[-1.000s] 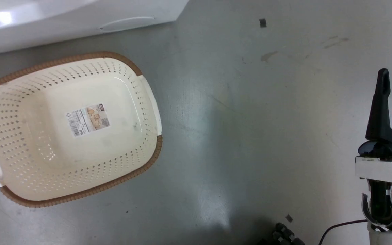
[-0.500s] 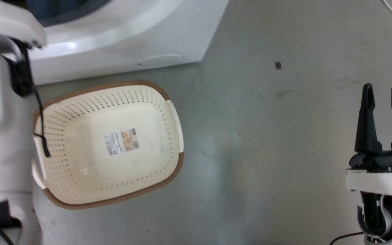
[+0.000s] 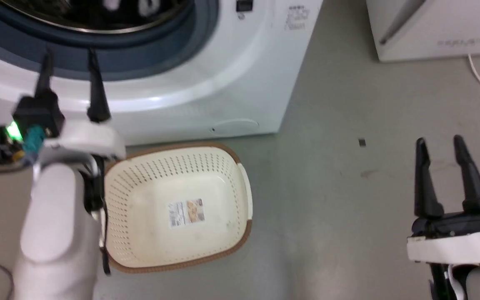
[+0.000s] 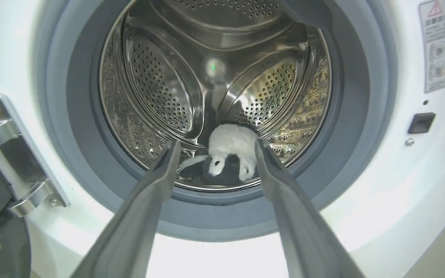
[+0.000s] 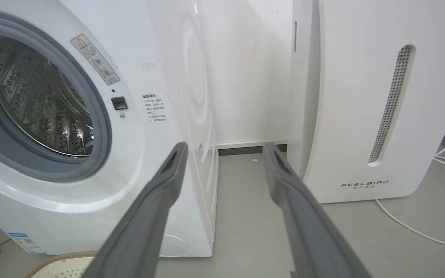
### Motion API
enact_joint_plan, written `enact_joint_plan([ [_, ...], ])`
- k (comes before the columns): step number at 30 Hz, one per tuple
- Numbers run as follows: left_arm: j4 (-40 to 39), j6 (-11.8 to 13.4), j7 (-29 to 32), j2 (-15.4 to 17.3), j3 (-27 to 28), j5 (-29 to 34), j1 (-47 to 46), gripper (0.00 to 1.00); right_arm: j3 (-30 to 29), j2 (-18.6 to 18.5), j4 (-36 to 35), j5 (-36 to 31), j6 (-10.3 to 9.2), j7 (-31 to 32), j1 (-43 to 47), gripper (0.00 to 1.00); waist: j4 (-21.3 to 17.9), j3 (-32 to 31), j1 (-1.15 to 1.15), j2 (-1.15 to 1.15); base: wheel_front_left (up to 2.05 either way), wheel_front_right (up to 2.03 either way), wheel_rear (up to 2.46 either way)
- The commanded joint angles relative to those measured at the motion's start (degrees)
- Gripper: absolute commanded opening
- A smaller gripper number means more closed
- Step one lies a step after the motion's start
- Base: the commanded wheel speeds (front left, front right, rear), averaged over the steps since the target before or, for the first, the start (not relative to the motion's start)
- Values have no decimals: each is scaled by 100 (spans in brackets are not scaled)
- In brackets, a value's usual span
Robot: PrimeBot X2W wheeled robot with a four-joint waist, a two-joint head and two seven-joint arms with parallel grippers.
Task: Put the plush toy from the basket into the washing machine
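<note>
1. Washing machine (image 3: pixel 231 75): large white front-loader, round opening unobstructed, grey gasket around the steel drum (image 4: pixel 160 85). It holds the task's item.

2. White FEELBIRD appliance (image 5: pixel 361 116): stands to the machine's right, a gap of floor (image 3: pixel 327 208) between them. No part in the task.

3. Basket (image 3: pixel 131 216): cream, perforated, brown rim; sits on the floor just before the machine's base. Nothing lies in it but the label sticker (image 3: pixel 186 212) on its bottom.

4. Left pincer (image 4: pixel 216 143): fingers spread, holding nothing, pointed into the opening from outside the gasket.

5. Right pincer (image 3: pixel 438 141): fingers spread, holding nothing, well apart from the basket, aimed at the gap between the two appliances.

6. Plush toy (image 4: pixel 230 154): white-and-black, lying on the drum's lower front, inside the gasket, touched by neither pincer.

Status: transfer judged complete, with the toy in the drum, the basket bare and both pincers free. Nothing of the stated task appears to be left; the left arm likely needs only to clear the opening. Shutting the door is not requested.
</note>
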Motion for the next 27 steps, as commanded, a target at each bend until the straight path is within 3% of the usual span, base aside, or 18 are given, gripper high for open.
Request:
enact_joint_plan([
  [1, -166, -48, -29, -77, -3, 32, 306, 100, 14, 1, 21, -91, -4, -25, 129, 100, 207, -368, 0, 0, 0, 0, 0],
  [11, -909, -289, -29, -457, -15, 113, 1822, 100, -19, 1, 145, -394, -4, -25, 515, 100, 447, -1050, 0, 0, 0, 0, 0],
  [27, -1153, -319, -29, -696, -22, 302, 3268, 100, -117, 1, 330, -503, -4, -25, 1146, 100, 745, -1743, 0, 0, 0, 0, 0],
])
